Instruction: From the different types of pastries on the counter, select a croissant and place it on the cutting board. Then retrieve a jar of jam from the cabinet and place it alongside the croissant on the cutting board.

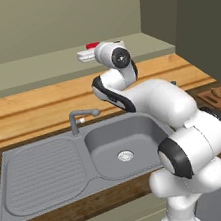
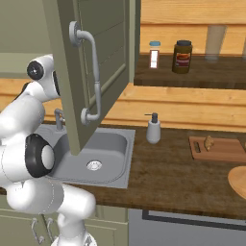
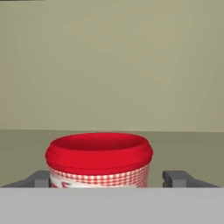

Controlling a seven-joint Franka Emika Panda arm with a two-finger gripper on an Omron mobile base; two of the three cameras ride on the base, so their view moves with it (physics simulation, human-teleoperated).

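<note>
Inside the cabinet [image 2: 72,57], the jar of jam [image 3: 99,159] stands upright on the shelf, between the gripper [image 3: 106,178] tips. The left fingertip [image 3: 40,178] is right up against the jar's side and its partner on the right stands a little off it, so the jaws are wide and nothing is gripped. The jar looks rigid, smooth and probably slippery; the checked wall just below the lid seems the safest hold. The arm reaches forward, hand level.
</note>
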